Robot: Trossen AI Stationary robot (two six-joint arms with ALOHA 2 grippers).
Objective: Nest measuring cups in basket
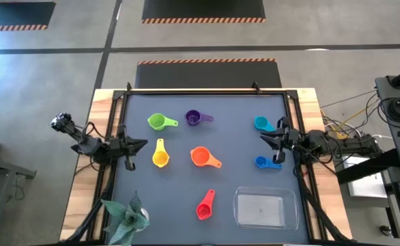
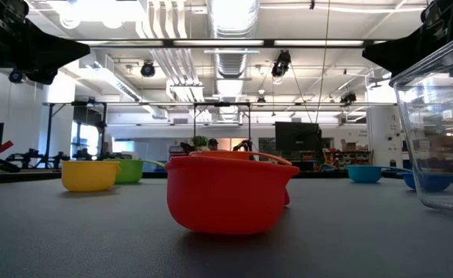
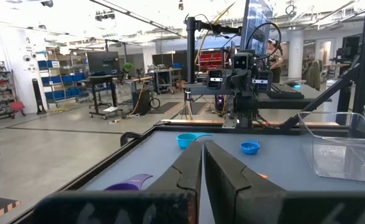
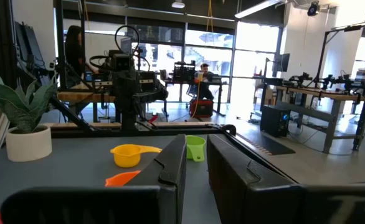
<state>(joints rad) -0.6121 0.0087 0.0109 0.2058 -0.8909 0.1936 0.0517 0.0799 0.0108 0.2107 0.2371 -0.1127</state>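
A dark grey table (image 1: pixel 207 137) seen from straight above carries seven small measuring cups, all lying loose and apart from one another. The green cup (image 1: pixel 158 122) and the purple cup (image 1: pixel 194 117) sit side by side near the far edge, left of the middle. Below them, toward the middle of the table, lie the yellow cup (image 1: pixel 160 157) and the orange cup (image 1: pixel 201 157), each with its short handle showing. The red cup (image 1: pixel 205 207) lies nearer the front edge, just left of the basket (image 1: pixel 240 196), a clear shallow rectangular tray that sits in the front right corner with nothing in it. The cyan cup (image 1: pixel 261 124) and the blue cup (image 1: pixel 263 162) lie close to the right edge. The left gripper (image 1: pixel 140 143) hangs at the left edge of the table, pointing inward toward the yellow cup; its fingers (image 3: pixel 223 177) are fully shut with no gap between them and hold nothing. The right gripper (image 1: pixel 266 139) hangs at the right edge, between the cyan and blue cups and touching neither; its fingers (image 4: pixel 173 168) stand a little apart with a clear gap, holding nothing. A potted plant (image 1: pixel 128 217) in a white pot stands in the front left corner. From table height the red cup (image 2: pixel 226 191) fills the foreground, with the basket wall (image 2: pixel 437 131) at the right.
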